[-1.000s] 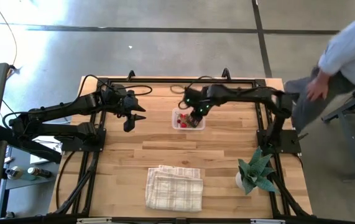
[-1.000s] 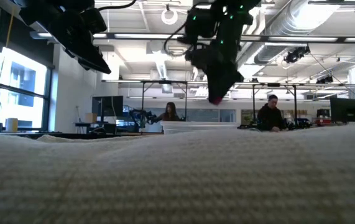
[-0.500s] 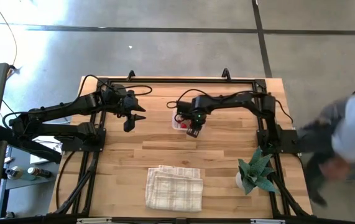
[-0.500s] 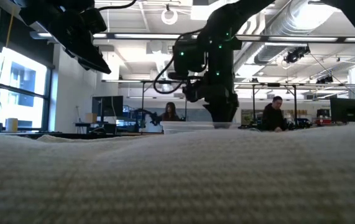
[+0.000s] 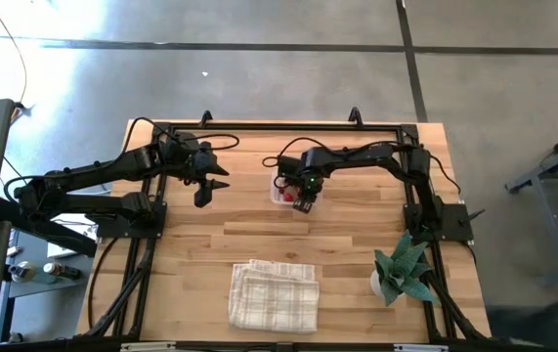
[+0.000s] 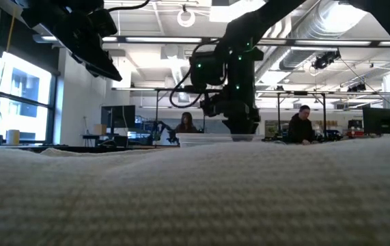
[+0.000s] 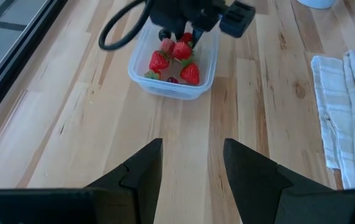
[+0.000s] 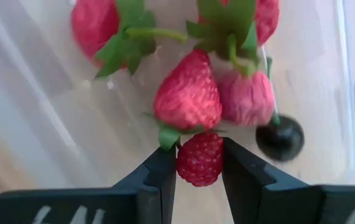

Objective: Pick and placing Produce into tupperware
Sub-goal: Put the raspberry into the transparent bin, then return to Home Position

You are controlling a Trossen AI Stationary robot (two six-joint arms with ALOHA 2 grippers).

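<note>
The left gripper (image 5: 206, 186) hangs above bare table, well left of the tub (image 5: 280, 192), its fingers (image 7: 141, 171) spread apart with nothing between them. In its wrist view the clear tub (image 7: 176, 67) sits on the wood with several red strawberries (image 7: 189, 73) inside, and the folded cloth (image 7: 345, 118) lies off to one side. The right gripper (image 5: 304, 196) is down in the tub, near the middle of the table toward its far edge. Its wrist view shows the two fingers (image 8: 162, 177) pinching a small raspberry (image 8: 200, 159), held just beside a strawberry (image 8: 188, 99) and a paler pink berry (image 8: 246, 98), with a dark round berry (image 8: 280, 139) close by on the tub floor. A potted plant (image 5: 402, 271) stands at the table's right side, near the front
</note>
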